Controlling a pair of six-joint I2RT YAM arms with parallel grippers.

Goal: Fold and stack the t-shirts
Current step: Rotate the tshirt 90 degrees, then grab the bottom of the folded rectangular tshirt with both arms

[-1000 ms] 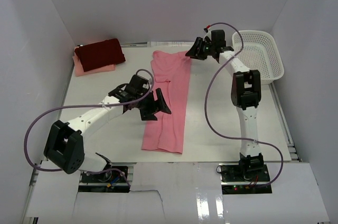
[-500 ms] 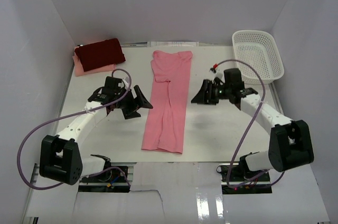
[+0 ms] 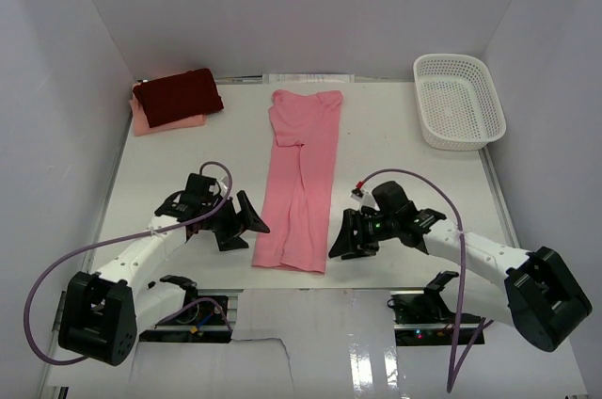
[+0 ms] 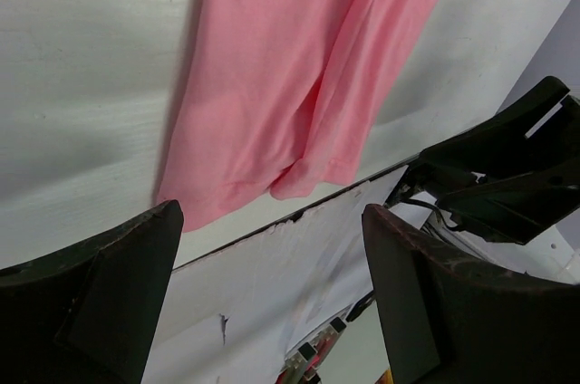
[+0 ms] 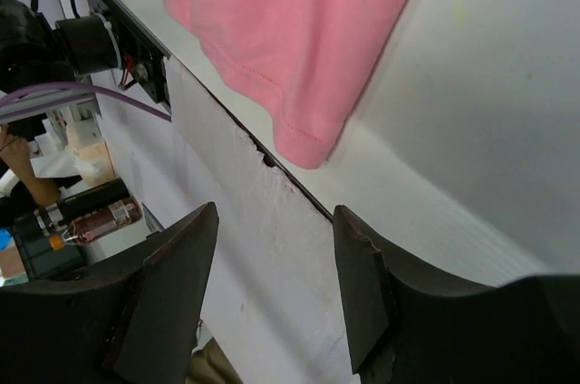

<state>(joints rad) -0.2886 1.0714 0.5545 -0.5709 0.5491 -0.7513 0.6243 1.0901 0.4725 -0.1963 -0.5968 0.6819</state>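
Note:
The salmon-pink t-shirt (image 3: 301, 183) lies folded lengthwise in a long strip down the middle of the table; its hem shows in the left wrist view (image 4: 290, 94) and the right wrist view (image 5: 290, 49). My left gripper (image 3: 252, 227) is open and empty just left of the hem's left corner. My right gripper (image 3: 337, 245) is open and empty just right of the hem's right corner. The dark maroon-red t-shirt (image 3: 177, 96) lies folded at the far left on top of the pale peach-pink one (image 3: 162, 122).
A white plastic mesh basket (image 3: 458, 100) stands at the far right corner. White walls enclose the table on three sides. The table's near edge (image 3: 282, 290) runs just below the shirt's hem.
Both arms have drawn back toward the near edge. The right gripper came from the shirt's collar end down to the hem's right corner; the left moved down to the hem's left corner.

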